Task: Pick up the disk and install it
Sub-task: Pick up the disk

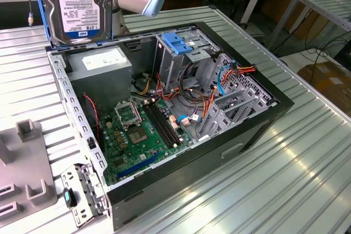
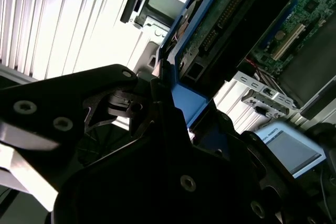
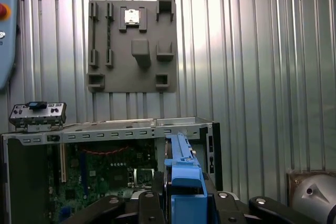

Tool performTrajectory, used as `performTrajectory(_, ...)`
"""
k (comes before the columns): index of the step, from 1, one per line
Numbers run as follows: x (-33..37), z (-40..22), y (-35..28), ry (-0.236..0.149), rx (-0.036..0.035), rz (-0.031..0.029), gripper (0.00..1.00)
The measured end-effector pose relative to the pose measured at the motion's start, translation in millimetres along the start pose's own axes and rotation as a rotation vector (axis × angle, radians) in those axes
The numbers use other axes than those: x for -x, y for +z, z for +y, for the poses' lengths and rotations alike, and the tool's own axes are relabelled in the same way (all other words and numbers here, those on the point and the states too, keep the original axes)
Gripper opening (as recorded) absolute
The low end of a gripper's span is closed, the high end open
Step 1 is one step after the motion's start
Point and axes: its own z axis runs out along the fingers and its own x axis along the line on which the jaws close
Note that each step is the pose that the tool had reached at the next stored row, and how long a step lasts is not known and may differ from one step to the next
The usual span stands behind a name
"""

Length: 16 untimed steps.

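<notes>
The disk (image 1: pixel 79 4) hangs upright below the gripper (image 3: pixel 185 202), which is clenched on its blue bracket (image 3: pixel 184 179). It is dense, stiff and shock-sensitive, and the plastic may flex, so a hold on the bracket suits it. Its long axis runs roughly vertical, the free end seemingly pointing down at the case (image 1: pixel 175 175). The cage (image 1: pixel 175 61) stands off to the side.

Ribbed table (image 1: pixel 285 190): computer case (image 1: pixel 181 175), grey plate (image 1: pixel 27 171)
</notes>
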Motion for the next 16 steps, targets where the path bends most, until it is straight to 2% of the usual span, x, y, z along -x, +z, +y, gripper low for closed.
performTrajectory(16,0.9,-20.2,-0.4,0.000,0.0000,0.0001,0.37)
